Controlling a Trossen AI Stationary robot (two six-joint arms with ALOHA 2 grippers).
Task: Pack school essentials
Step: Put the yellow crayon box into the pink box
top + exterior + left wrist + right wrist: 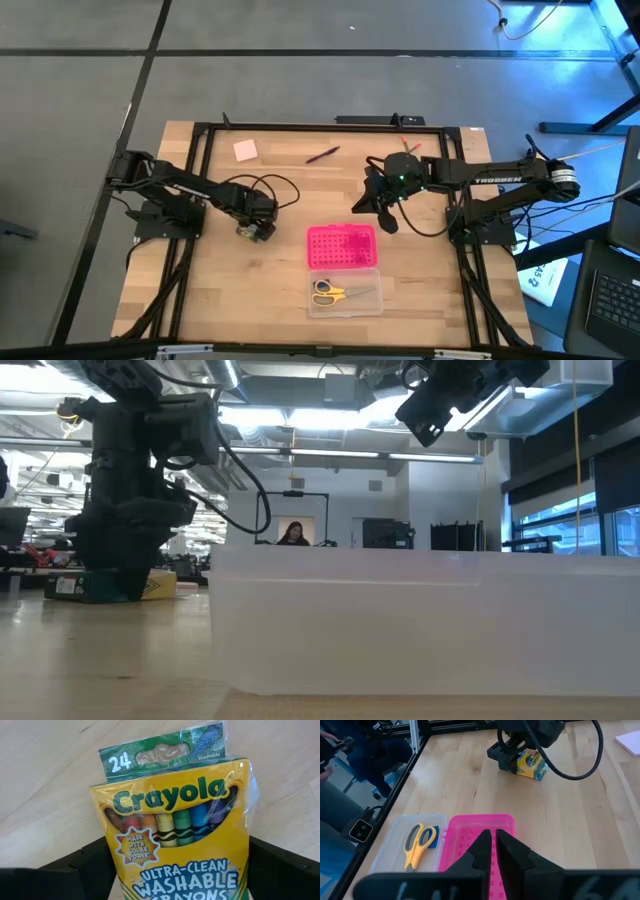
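The green-yellow crayon box (175,835) lies face up on the table's left half (250,232), with my left gripper (182,870) pointing down over it, one finger at each long side. My right gripper (495,845) hangs shut in the air above the pink perforated lid (342,246) and touches nothing. The yellow-handled scissors (328,292) and a small blue eraser (433,838) lie in the clear case (360,302). On the far part of the table lie the pink sticky-note pad (245,150) and the dark red pen (322,155). My left gripper has the crayon box between its two fingers, which lie against the box's two long side edges (246,860) in its lower half. The fingers (280,870) come from above, pointing down, and stand across the box. The box lies flat on the table, face up.
The clear case with its pink lid fills the middle near part of the table. Pencils (410,147) lie at the far edge by the black frame (300,127). Bare wood lies between the crayon box and the case. A person sits in the room beyond (293,534).
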